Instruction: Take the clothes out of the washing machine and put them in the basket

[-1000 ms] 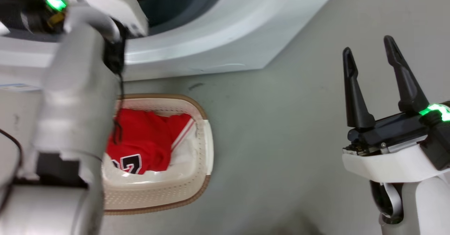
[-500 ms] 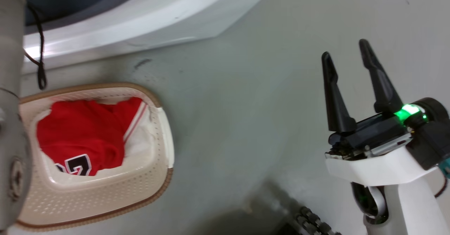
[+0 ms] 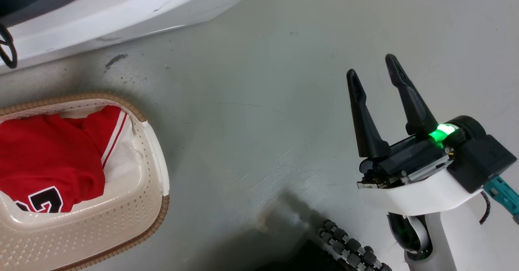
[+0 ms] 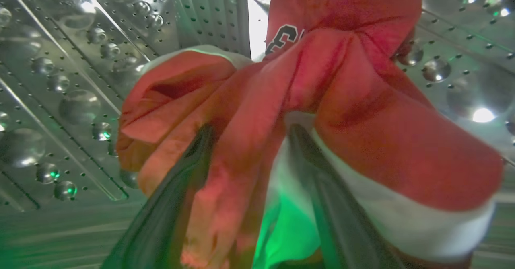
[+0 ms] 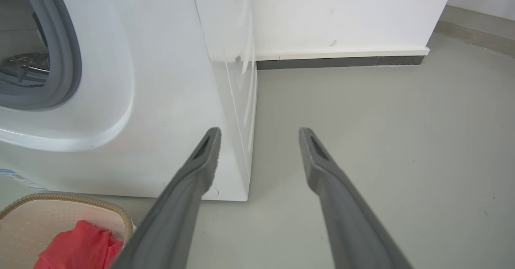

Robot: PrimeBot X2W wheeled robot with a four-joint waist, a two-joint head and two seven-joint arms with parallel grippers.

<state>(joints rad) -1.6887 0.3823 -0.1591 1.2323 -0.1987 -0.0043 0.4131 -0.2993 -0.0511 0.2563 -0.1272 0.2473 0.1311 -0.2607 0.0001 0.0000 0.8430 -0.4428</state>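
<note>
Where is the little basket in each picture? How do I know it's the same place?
Head view: the basket sits at the lower left, with red clothes inside.
Right wrist view: the basket is in the bottom left corner.
Left wrist view: this looks inside the steel drum, where the left claw straddles a red garment.
Shared landmark: the washing machine, whose white front stands above the basket.

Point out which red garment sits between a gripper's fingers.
The garment inside the steel drum: it is bunched between the spread fingers of the left gripper. The other garment lies in the basket, apart from the open right gripper.
</note>
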